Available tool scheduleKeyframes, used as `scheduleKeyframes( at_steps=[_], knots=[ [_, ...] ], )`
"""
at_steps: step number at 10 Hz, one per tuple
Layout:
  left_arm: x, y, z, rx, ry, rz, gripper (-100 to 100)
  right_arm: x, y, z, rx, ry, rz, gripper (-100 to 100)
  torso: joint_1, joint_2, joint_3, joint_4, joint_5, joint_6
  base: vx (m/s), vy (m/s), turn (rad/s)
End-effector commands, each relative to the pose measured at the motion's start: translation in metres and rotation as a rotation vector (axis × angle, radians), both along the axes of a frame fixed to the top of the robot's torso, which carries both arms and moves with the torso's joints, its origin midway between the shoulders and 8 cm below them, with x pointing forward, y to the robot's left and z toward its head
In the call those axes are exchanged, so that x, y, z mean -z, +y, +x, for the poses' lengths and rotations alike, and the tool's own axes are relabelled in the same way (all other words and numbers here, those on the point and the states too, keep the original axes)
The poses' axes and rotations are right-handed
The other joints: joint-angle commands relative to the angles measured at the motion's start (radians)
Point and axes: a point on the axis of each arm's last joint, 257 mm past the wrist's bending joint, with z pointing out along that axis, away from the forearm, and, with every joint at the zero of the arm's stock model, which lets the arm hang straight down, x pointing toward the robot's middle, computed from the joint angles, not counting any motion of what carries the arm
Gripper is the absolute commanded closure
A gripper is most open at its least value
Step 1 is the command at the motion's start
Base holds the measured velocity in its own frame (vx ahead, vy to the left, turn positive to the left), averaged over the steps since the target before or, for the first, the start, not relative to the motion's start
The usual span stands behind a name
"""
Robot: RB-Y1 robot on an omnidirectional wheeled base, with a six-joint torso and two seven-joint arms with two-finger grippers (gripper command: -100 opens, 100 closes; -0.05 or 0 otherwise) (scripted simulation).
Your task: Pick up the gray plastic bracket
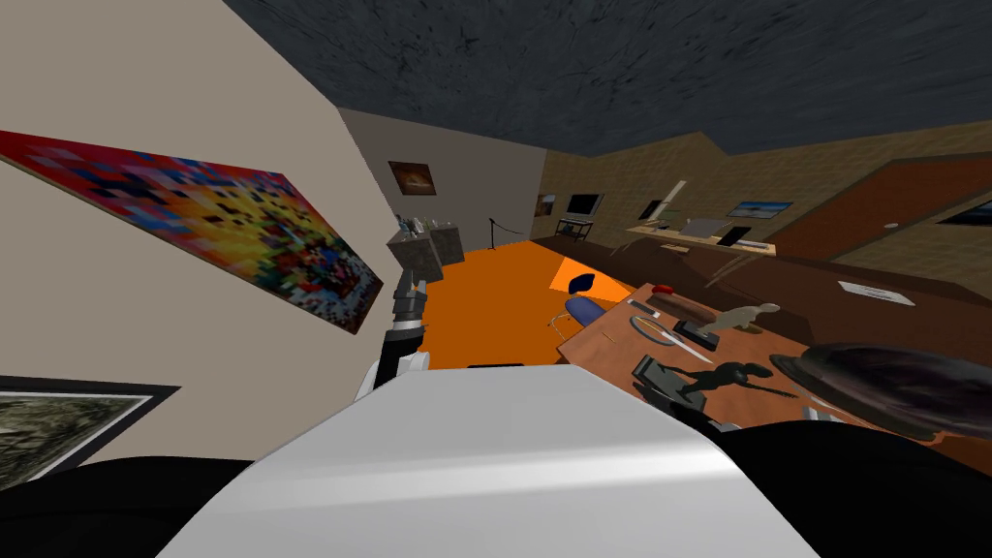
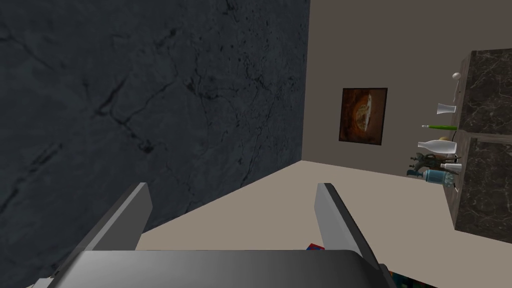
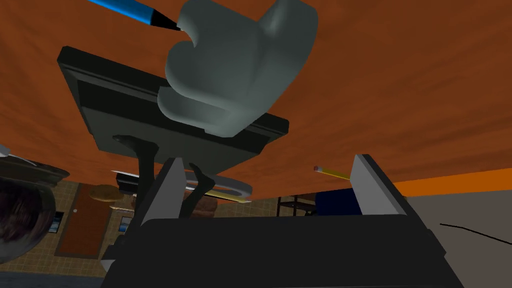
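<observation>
The gray bracket (image 3: pixel 240 65), a rounded, chunky piece, lies against a flat dark slab (image 3: pixel 125 115) on the brown desk (image 3: pixel 410 90). My right gripper (image 3: pixel 270 190) is open just short of the slab, with the bracket a little beyond and between the lines of its fingers (image 3: pixel 167 192). A black dinosaur figure's legs (image 3: pixel 145 165) stand close to one finger. In the head view the slab and bracket (image 1: pixel 651 372) sit at the desk's near edge, beside that figure (image 1: pixel 727 376). My left gripper (image 2: pixel 232 215) is open and holds nothing; its arm (image 1: pixel 402 325) is raised at the left by the wall.
A blue pen (image 3: pixel 135 10) points at the bracket and a pencil (image 3: pixel 332 173) lies near the other finger. A dark hat (image 1: pixel 891 383), a tan dinosaur (image 1: pixel 746 315) and a ringed tool (image 1: pixel 659 329) share the desk. A blue chair (image 1: pixel 586 310) stands on the orange floor.
</observation>
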Motion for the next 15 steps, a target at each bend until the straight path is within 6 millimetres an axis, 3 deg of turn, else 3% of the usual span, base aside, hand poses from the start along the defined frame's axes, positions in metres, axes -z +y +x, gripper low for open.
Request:
scheduleKeyframes(
  at_steps=[1,2,3,5,6,7,8,12,13,15],
  knots=[
    [0.000,0.000,0.000,0.000,0.000,0.000,0,0.005,-0.003,-0.025,0.021,0.051,-0.014,-100,0.000,0.000,0.000,0.000,0.000,0.000,0.065,-0.015,0.026],
    [0.000,0.000,0.000,0.000,0.000,0.000,0,0.005,-0.003,-0.025,0.021,0.051,-0.014,-100,0.000,0.000,0.000,0.000,0.000,0.000,0.051,-0.009,0.013],
    [0.000,0.000,0.000,0.000,0.000,0.000,0,0.010,-0.009,-0.058,0.046,0.117,-0.030,-100,0.000,0.001,0.000,0.000,0.000,0.000,0.073,-0.023,0.052],
    [0.000,0.000,0.000,0.000,0.000,0.000,0,0.012,-0.011,-0.069,0.055,0.140,-0.036,-100,-0.001,0.000,0.000,0.000,0.000,0.000,0.061,-0.016,0.020],
    [0.000,0.000,0.000,0.000,0.000,0.000,0,0.010,-0.010,-0.065,0.049,0.124,-0.031,-100,0.000,0.001,0.000,0.000,0.000,0.000,0.022,-0.001,0.002],
    [0.000,0.000,0.000,0.000,0.000,0.000,0,0.010,-0.010,-0.066,0.051,0.129,-0.033,0,0.001,0.002,0.001,0.000,0.000,0.000,0.000,0.000,0.000],
    [0.000,0.000,0.000,0.000,0.000,0.000,0,0.018,-0.007,-0.065,0.060,0.128,-0.033,-100,0.001,0.003,0.002,0.001,0.000,0.000,-0.012,-0.039,0.064],
    [0.000,0.000,0.000,0.000,0.000,0.000,0,0.028,-0.001,-0.064,0.071,0.128,-0.031,-100,-0.004,0.006,0.003,0.001,-0.001,0.000,-0.023,-0.056,0.047],
    [0.000,0.000,0.000,0.000,0.000,0.000,0,0.029,-0.001,-0.064,0.071,0.129,-0.031,100,-0.002,0.005,0.003,0.001,0.000,0.000,-0.002,-0.006,-0.001],
    [0.000,0.000,0.000,0.000,0.000,0.000,0,0.028,-0.002,-0.063,0.071,0.129,-0.033,100,0.000,0.004,0.003,0.001,-0.002,0.000,-0.001,-0.003,0.001]
  ],
)
